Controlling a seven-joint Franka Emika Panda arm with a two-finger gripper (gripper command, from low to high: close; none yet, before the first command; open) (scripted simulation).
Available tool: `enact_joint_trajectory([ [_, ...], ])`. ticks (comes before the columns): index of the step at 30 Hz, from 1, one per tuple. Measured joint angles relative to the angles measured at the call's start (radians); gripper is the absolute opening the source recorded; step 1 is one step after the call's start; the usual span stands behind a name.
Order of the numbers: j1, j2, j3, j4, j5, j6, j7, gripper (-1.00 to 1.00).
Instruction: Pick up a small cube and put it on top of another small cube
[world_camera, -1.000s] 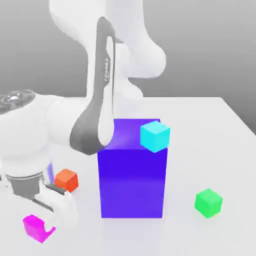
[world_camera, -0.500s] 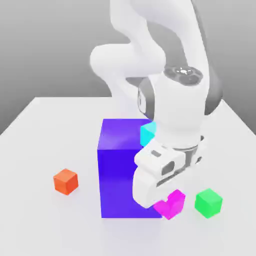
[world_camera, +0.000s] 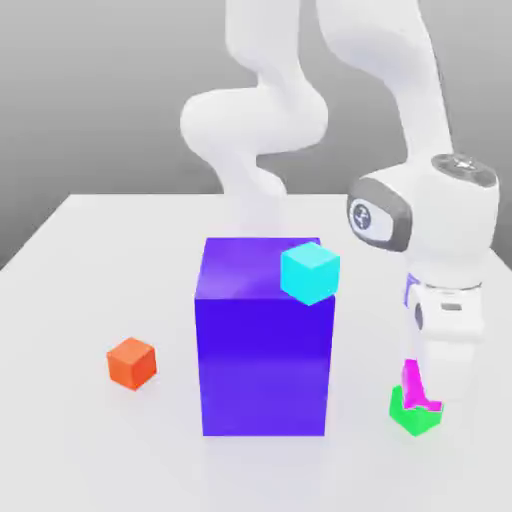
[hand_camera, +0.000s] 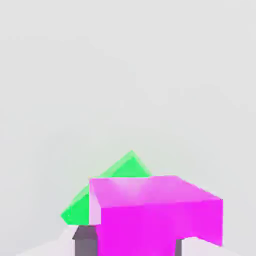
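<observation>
The magenta cube (world_camera: 411, 390) sits over the green cube (world_camera: 416, 419), jaws' grip unclear

The plain magenta cube (hand_camera: 159, 220), plain bright green cube (world_camera: 415, 416), plain orange cube (world_camera: 132, 363), plain cyan cube (world_camera: 310, 273); deep blue, seemingly unpatterned rectangular block (world_camera: 264, 350).

Lower right, one cube (world_camera: 411, 388) is seen above another (world_camera: 414, 418); the central block (world_camera: 264, 365) is overlapped by a third (world_camera: 310, 273); lower left, a fourth (world_camera: 132, 363).
</observation>
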Motion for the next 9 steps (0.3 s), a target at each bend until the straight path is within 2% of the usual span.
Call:
enact_joint_trajectory([
  [4,0.000,-0.001,0.000,0.000,0.002,0.000,-0.002,1.00],
  [9,0.004,-0.163,0.023,-0.010,0.114,-0.146,-0.083,1.00],
])
